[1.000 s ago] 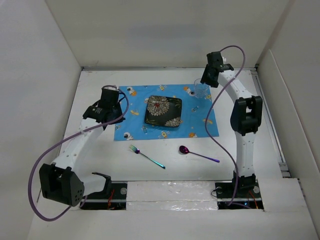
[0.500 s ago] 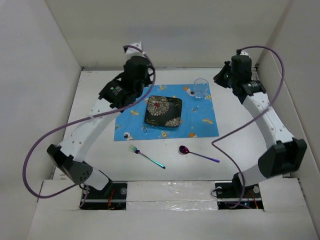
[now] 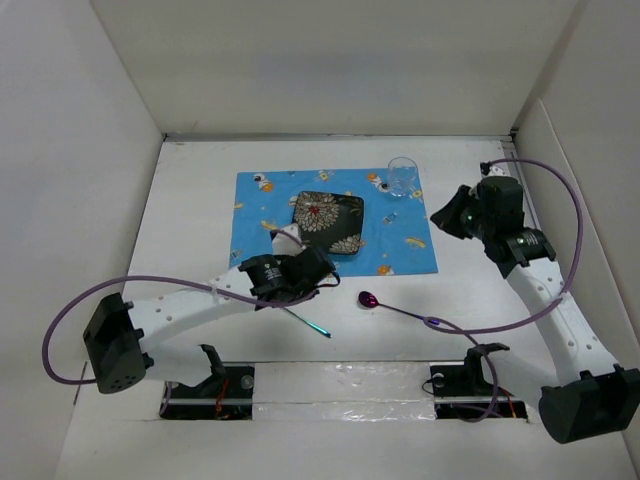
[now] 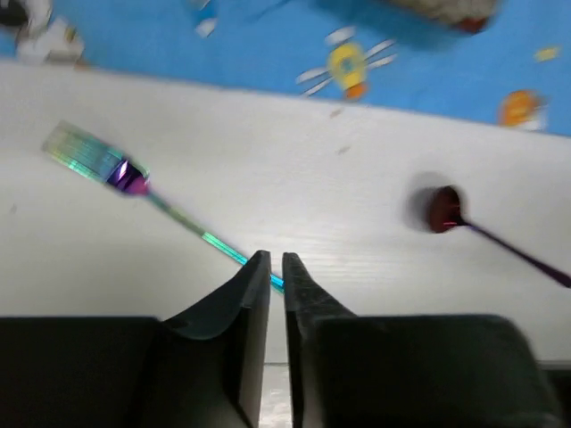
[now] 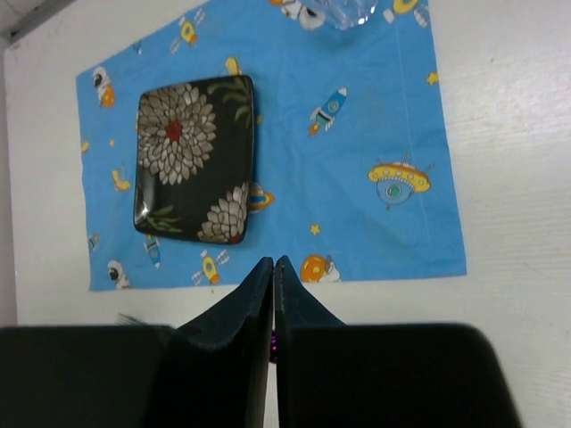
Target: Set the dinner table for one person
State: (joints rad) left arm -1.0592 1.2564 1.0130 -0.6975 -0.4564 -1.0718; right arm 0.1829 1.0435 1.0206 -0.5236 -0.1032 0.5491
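Note:
On the dinner table (image 3: 190, 200) lies a blue space-print placemat (image 3: 400, 245) with a black flowered plate (image 3: 327, 222) in its middle and a clear glass (image 3: 403, 175) at its far right corner. An iridescent fork (image 4: 98, 162) and a purple spoon (image 3: 368, 299) lie on bare table in front of the mat. My left gripper (image 4: 276, 259) hangs low over the fork's handle with only a thin slit between its jaws, holding nothing. Right of the mat, my right gripper (image 5: 273, 261) hovers shut and empty, above the mat's near edge in its own view.
White walls enclose the table on three sides. The left arm (image 3: 190, 300) stretches low across the table's near left part. A purple cable (image 3: 470, 325) loops over the spoon's handle end. Both arm bases (image 3: 340, 385) sit at the near edge.
The left arm swung from the mat's far left down to the fork. The right arm pulled back from the glass to the mat's right side and its jaws closed.

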